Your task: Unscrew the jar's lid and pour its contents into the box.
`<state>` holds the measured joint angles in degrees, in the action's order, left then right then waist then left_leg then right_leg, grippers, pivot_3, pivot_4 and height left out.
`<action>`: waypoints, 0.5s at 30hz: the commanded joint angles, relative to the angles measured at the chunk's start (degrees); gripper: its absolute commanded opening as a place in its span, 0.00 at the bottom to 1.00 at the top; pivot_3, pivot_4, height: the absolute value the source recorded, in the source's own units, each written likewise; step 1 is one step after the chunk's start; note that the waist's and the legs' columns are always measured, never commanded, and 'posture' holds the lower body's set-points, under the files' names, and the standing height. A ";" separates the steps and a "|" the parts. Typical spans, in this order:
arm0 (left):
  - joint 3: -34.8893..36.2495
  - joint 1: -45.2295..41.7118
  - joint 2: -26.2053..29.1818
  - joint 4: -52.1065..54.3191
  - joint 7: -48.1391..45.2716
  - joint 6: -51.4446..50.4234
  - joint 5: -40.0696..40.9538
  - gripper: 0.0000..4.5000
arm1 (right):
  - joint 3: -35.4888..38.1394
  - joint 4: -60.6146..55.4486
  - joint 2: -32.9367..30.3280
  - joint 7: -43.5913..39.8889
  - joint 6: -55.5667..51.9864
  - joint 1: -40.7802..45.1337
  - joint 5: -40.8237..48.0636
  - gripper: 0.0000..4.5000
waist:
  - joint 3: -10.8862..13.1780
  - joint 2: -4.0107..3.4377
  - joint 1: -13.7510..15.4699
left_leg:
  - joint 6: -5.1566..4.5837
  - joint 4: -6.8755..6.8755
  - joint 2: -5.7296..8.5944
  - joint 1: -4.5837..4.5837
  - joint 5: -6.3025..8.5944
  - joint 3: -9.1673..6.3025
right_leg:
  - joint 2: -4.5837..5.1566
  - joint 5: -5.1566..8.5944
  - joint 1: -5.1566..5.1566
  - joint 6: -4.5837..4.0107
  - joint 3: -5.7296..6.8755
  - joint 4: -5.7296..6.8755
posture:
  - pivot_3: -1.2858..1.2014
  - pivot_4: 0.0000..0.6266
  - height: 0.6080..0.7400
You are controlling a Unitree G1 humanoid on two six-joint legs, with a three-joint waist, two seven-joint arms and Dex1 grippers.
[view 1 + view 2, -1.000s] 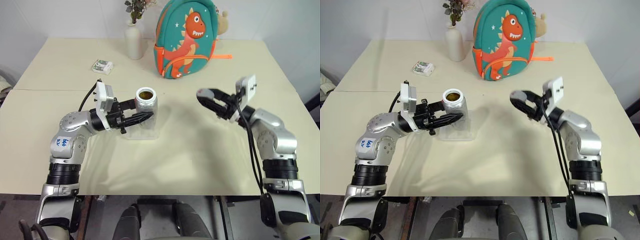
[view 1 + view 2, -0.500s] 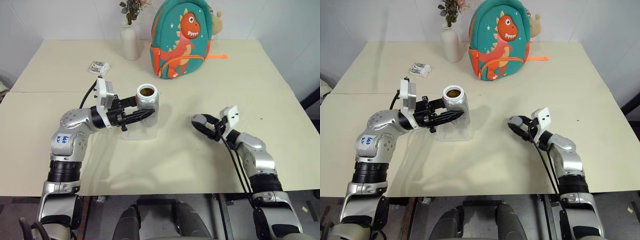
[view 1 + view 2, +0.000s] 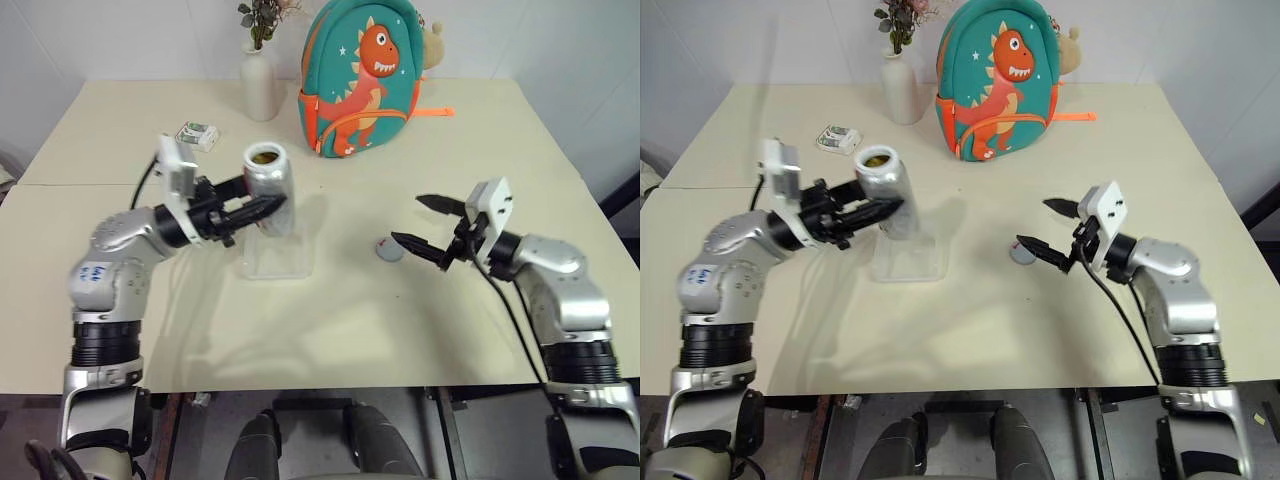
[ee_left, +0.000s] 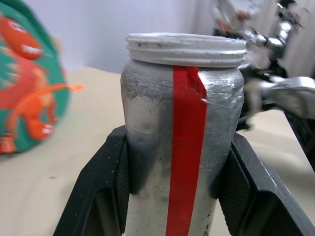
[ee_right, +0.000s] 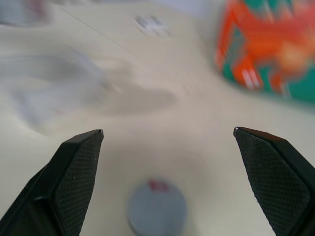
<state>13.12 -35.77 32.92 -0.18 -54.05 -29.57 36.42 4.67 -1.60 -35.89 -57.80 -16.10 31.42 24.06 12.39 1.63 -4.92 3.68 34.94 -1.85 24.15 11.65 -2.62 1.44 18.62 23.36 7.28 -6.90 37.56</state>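
Counter (image 3: 350, 330): cream, matte top, with a seam line crossing its left portion, level with the box's far side. Landmark for positions: the box.

Lying directly on my counter:
- Box (image 3: 277, 258), clear plastic, left of centre, flat on the surface.
- Lid (image 3: 390, 249), grey, flat on the top to the right of the box, well apart from it.
- Small white-and-green packet (image 3: 197, 133), beyond the box and to its left, well apart.
- White vase (image 3: 259, 85) holding dried stems, upright, far behind the box near the back edge.
- Teal dinosaur backpack (image 3: 367, 75), upright, behind the box and to its right, just beside the vase.
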 commanded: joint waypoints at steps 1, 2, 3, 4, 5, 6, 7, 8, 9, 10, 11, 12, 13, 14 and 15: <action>3.50 0.13 4.00 1.33 2.46 -3.93 1.59 0.46 | -0.88 -7.68 -2.95 -3.60 -4.58 3.20 4.14 0.99 | 0.00 0.01 0.04 | 0.00 0.02 0.00 0.00 0.00 -0.01 | 0.00 0.00 0.00 0.00 0.01 0.00 | 0.52 0.24 1.00; 3.89 0.40 5.22 0.87 2.81 -4.57 1.23 0.46 | -1.12 -8.31 -3.38 -3.95 -5.45 4.22 4.58 0.99 | 0.00 0.01 0.11 | 0.00 0.05 0.00 0.01 0.00 -0.02 | 0.00 0.00 -0.01 0.00 0.02 0.00 | 0.52 0.24 1.00; 4.25 0.79 6.49 0.36 2.82 -4.49 0.60 0.46 | -1.23 -8.54 -3.70 -4.21 -6.79 5.38 5.24 0.99 | 0.00 0.01 0.18 | 0.00 0.06 0.01 0.00 0.00 -0.02 | 0.02 0.00 -0.03 0.00 0.03 -0.01 | 0.52 0.24 1.00; 4.45 1.02 7.42 -0.09 2.86 -4.18 -0.01 0.46 | -1.25 -8.48 -3.93 -4.37 -7.82 6.20 5.72 0.99 | 0.00 0.01 0.27 | 0.00 0.07 0.01 0.00 0.00 -0.02 | 0.03 0.00 -0.04 0.00 0.03 -0.03 | 0.52 0.24 1.00; 4.52 1.17 7.97 -0.33 2.88 -3.96 -0.29 0.46 | -1.24 -8.39 -4.06 -4.45 -8.49 6.66 6.02 0.99 | 0.00 0.01 0.30 | 0.00 0.08 0.02 0.01 0.00 -0.02 | 0.04 0.00 -0.05 0.00 0.03 -0.04 | 0.52 0.24 1.00; 4.22 1.55 9.37 -0.42 3.41 -3.62 -1.68 0.46 | -1.34 -7.67 -4.26 -4.82 -8.84 7.23 6.02 0.99 | 0.00 0.01 0.34 | 0.00 0.08 0.03 0.02 0.00 -0.01 | 0.06 0.00 -0.05 0.00 0.03 -0.07 | 0.52 0.24 1.00; 4.09 1.83 10.29 -0.50 3.55 -3.18 -2.46 0.46 | -1.51 -7.08 -4.45 -5.24 -8.99 7.55 5.86 0.99 | 0.00 0.02 0.38 | 0.00 0.07 0.04 0.02 0.00 -0.01 | 0.07 0.00 -0.05 0.00 0.03 -0.08 | 0.52 0.24 1.00; 4.04 2.20 10.99 -0.49 4.20 -1.76 -3.84 0.46 | -1.71 -6.30 -4.43 -5.65 -8.76 7.75 5.52 0.99 | 0.00 0.02 0.45 | 0.00 0.04 0.03 0.04 0.00 -0.01 | 0.07 0.00 -0.04 -0.01 0.04 -0.11 | 0.52 0.24 1.00; 3.69 2.56 11.63 -0.39 4.81 -1.19 -5.00 0.46 | -1.91 -5.52 -4.23 -5.76 -8.53 7.73 5.13 0.99 | 0.00 0.02 0.51 | 0.00 0.01 0.03 0.04 0.00 -0.01 | 0.07 0.00 -0.03 -0.01 0.04 -0.13 | 0.52 0.24 1.00; 3.45 2.77 11.90 -0.32 5.19 -0.82 -5.62 0.46 | -2.02 -5.06 -4.04 -5.79 -8.35 7.68 4.87 0.99 | 0.00 0.02 0.65 | -0.01 0.00 0.03 0.04 0.01 -0.01 | 0.08 0.01 -0.04 -0.03 0.05 -0.15 | 0.52 0.24 1.00; 3.13 2.93 11.98 -0.01 6.34 -1.01 -6.38 0.46 | -2.14 -4.82 -3.86 -5.91 -8.13 7.50 4.74 0.99 | 0.00 0.02 0.81 | -0.01 -0.02 0.03 0.05 0.01 -0.01 | 0.08 0.02 -0.04 -0.03 0.07 -0.16 | 0.52 0.24 1.00; 2.37 3.50 11.96 0.67 7.50 -1.20 -7.60 0.46 | -2.42 -4.88 -3.47 -5.75 -7.97 7.27 4.57 0.99 | 0.00 0.02 0.96 | -0.01 -0.02 0.03 0.06 0.02 -0.01 | 0.09 0.02 -0.02 -0.04 0.07 -0.16 | 0.52 0.24 1.00; 1.51 4.25 12.02 1.45 8.17 -0.81 -8.94 0.46 | -2.69 -5.11 -3.13 -5.65 -7.81 7.05 4.48 0.99 | 0.00 0.02 1.12 | -0.01 -0.03 0.03 0.07 0.02 -0.01 | 0.09 0.02 -0.01 -0.03 0.07 -0.16 | 0.52 0.24 1.00; 0.54 4.92 11.98 2.16 8.88 -0.23 -10.46 0.46 | -2.94 -5.46 -2.73 -5.47 -7.74 6.84 4.53 0.99 | 0.00 0.02 1.29 | -0.02 -0.03 0.03 0.07 0.02 -0.01 | 0.09 0.02 -0.01 -0.03 0.07 -0.16 | 0.52 0.24 1.00; -0.24 5.34 12.03 2.67 9.35 0.44 -11.79 0.46 | -3.06 -5.70 -2.48 -5.35 -7.75 6.72 4.63 0.99 | 0.00 0.02 1.30 | -0.02 -0.03 0.02 0.06 0.02 0.00 | 0.09 0.02 -0.01 -0.03 0.06 -0.16 | 0.52 0.24 1.00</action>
<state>13.74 -30.94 44.06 -0.12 -45.79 -30.78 26.67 1.35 -5.37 -38.69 -63.19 -24.80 38.27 28.22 12.39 1.65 -3.62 3.66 34.91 -1.82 24.21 11.67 -2.61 1.52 18.64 23.35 7.24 -6.85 37.40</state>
